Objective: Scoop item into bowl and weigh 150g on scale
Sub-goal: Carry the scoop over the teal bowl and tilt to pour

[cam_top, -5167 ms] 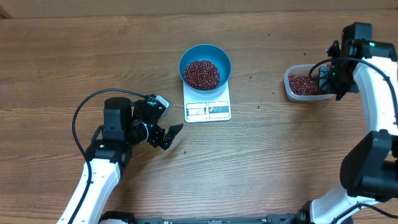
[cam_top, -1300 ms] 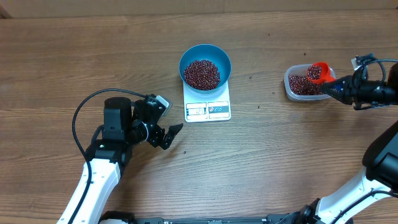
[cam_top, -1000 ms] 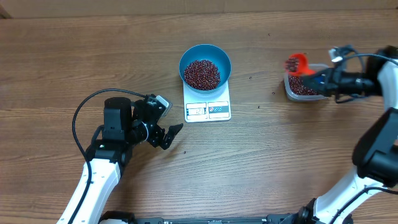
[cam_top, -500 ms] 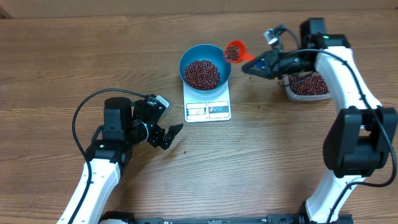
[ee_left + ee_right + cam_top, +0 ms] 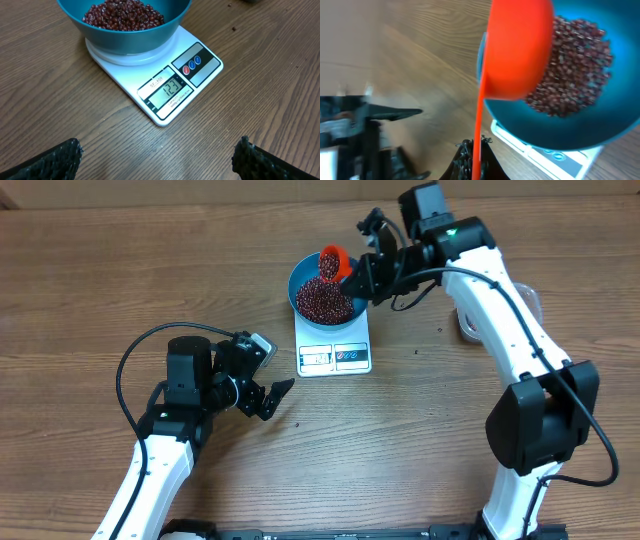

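The teal bowl (image 5: 298, 278) stands on the white scale (image 5: 335, 358) at mid-table, with a heap of red-brown beans (image 5: 323, 301) in it. My right gripper (image 5: 362, 277) is shut on the handle of an orange scoop (image 5: 334, 261), which hangs over the bowl's far rim with beans in it. From the right wrist, the scoop's underside (image 5: 520, 50) covers part of the bowl (image 5: 612, 117), and the gripper (image 5: 477, 162) pinches the handle. My left gripper (image 5: 270, 396) is held open above the table, left of the scale. Its wrist view shows the bowl (image 5: 125, 37) and the scale (image 5: 200, 62), whose display reads 123.
A clear plastic tub (image 5: 464, 323) sits at the right, mostly hidden behind my right arm. My left arm is held over the front left of the table. A few stray beans (image 5: 404, 305) dot the wood between bowl and tub.
My right arm has swung left from the tub, carrying the loaded scoop to above the bowl. The left arm has not moved.
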